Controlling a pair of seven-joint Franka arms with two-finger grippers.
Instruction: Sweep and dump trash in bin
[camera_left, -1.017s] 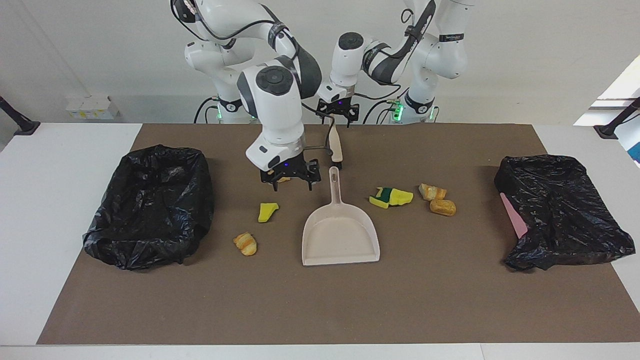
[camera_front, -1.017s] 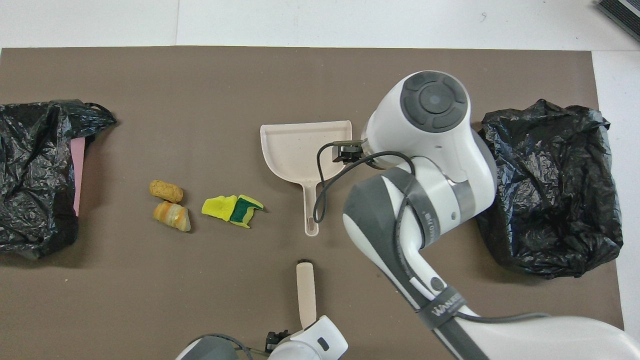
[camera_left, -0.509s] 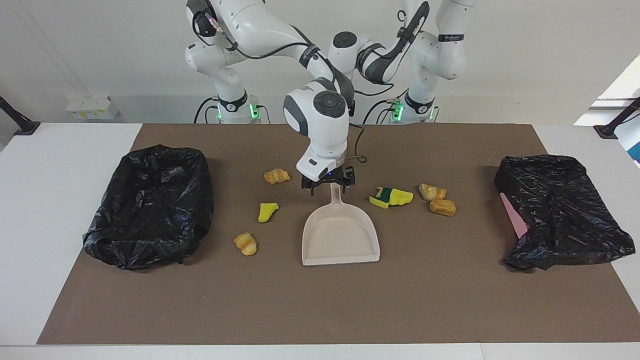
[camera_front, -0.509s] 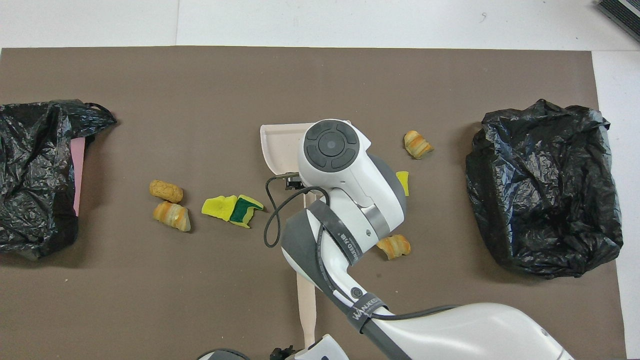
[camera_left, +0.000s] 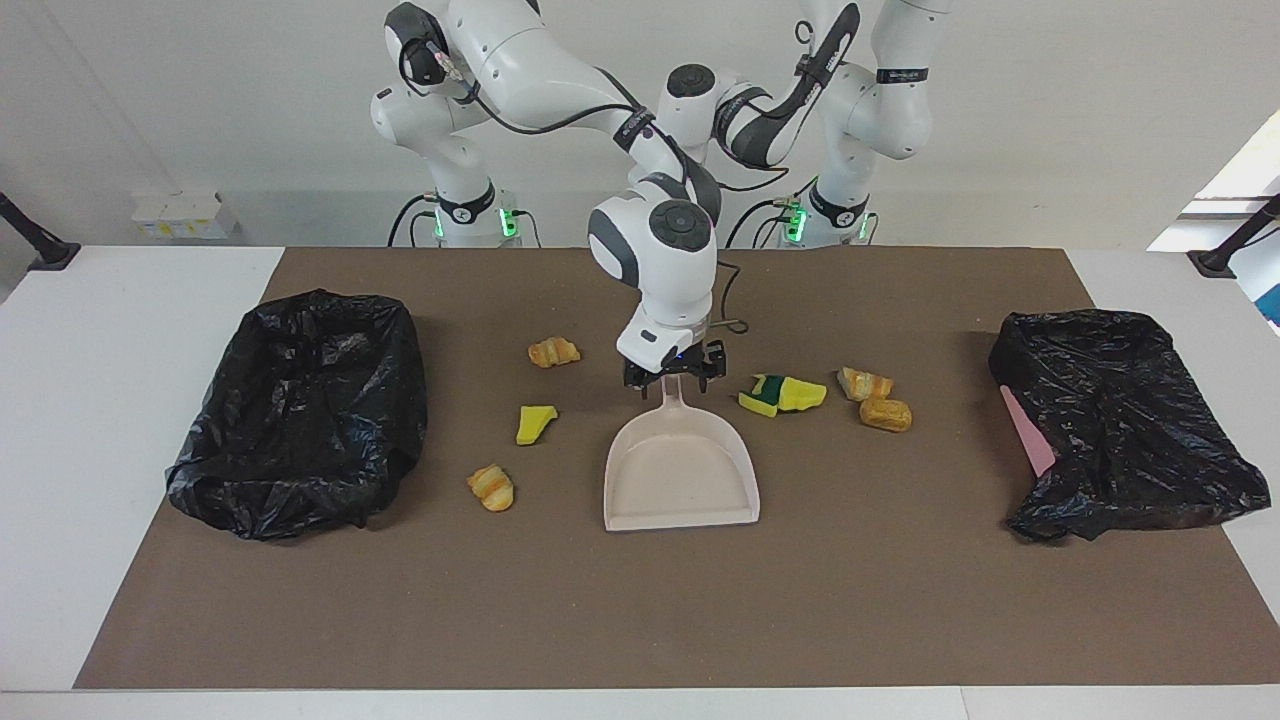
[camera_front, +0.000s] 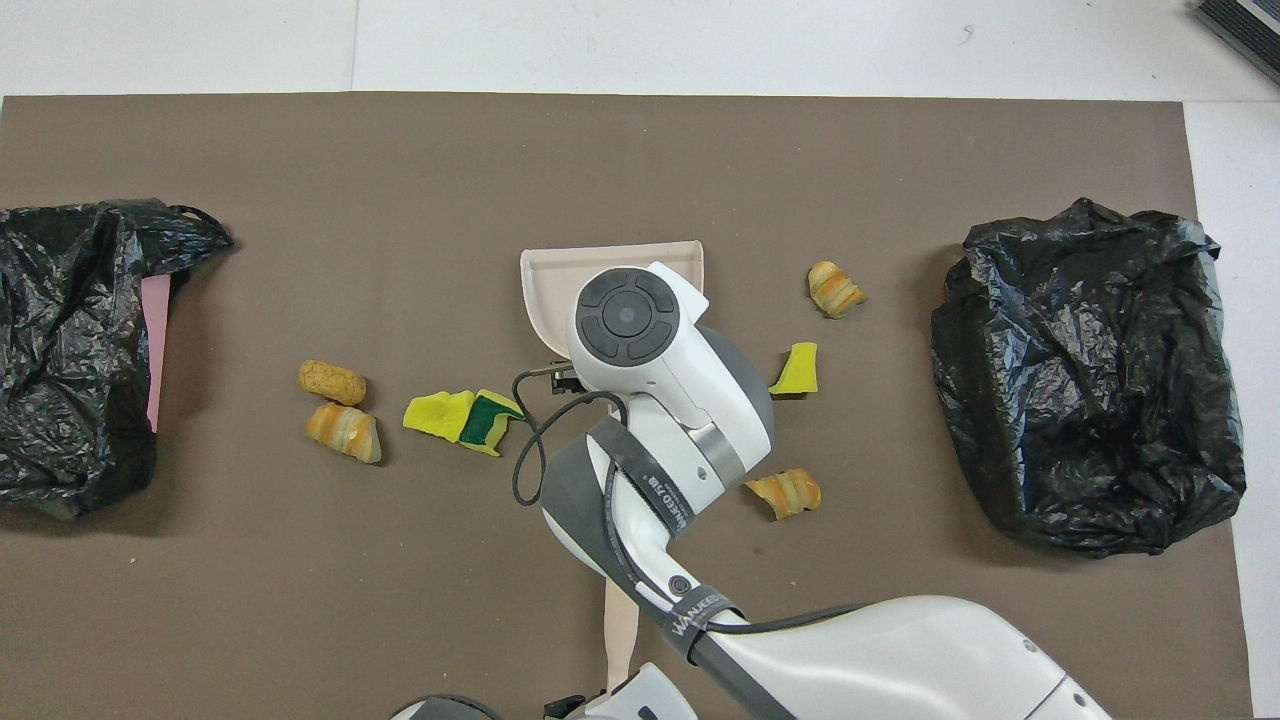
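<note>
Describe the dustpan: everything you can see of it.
The dustpan is beige, looks like plastic, and lies flat on the brown mat midway between the two black bags. Its pan is empty, with raised side walls and the open edge pointing away from the robots; its slim handle points toward them. The right gripper is at the handle. No trash touches it.

Both arms are glossy white with rounded, bulbous links and dark grey bands at the joints, each joint capped by a dark grey round disc. Loose black cables run along the links, a grey strap bears white lettering, and green lights glow at the bases. The right gripper (camera_left: 673, 374) is black
</note>
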